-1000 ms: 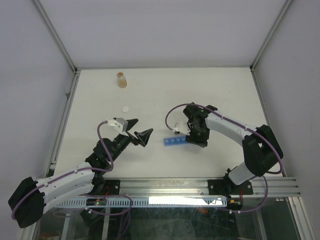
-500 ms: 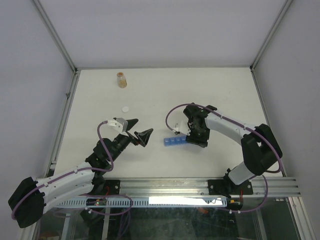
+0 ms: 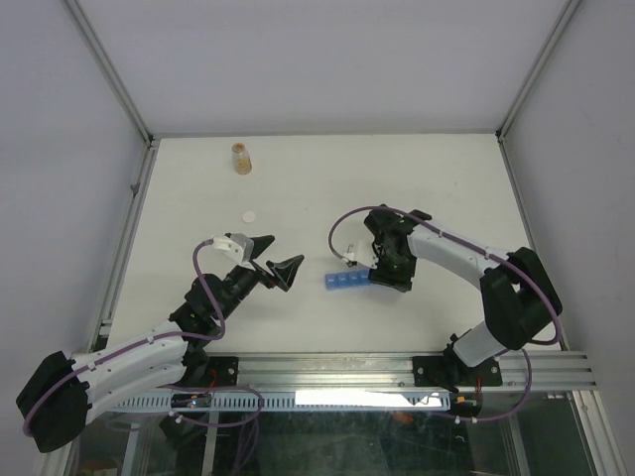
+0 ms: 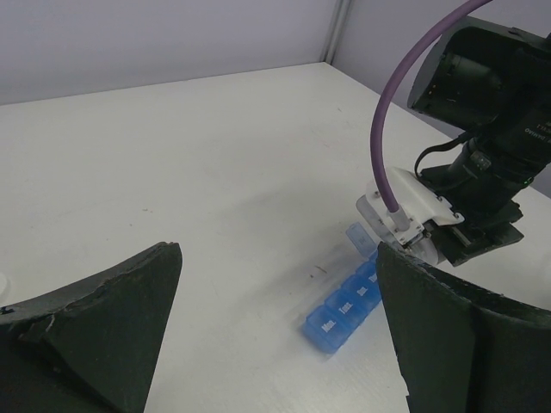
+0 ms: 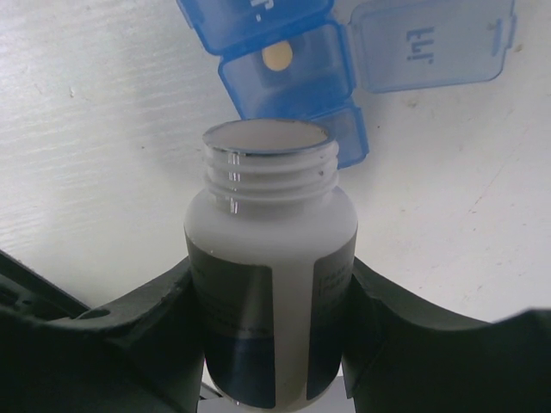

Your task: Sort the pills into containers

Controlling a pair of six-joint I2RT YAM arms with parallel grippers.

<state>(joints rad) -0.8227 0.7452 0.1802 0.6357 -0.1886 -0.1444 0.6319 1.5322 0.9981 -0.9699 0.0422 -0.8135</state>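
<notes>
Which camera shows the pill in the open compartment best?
The right wrist view: the pill lies plainly in the open compartment of the containers, beyond the mouth of the white bottle. The top and left wrist views show the containers, not the pill.

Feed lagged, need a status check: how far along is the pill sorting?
Done: one pill lies in an open compartment of the containers. In hand: right gripper holds the uncapped white bottle over it; left gripper hangs open. Left: neighbouring compartments show shut lids; amber bottle stands far off.
</notes>
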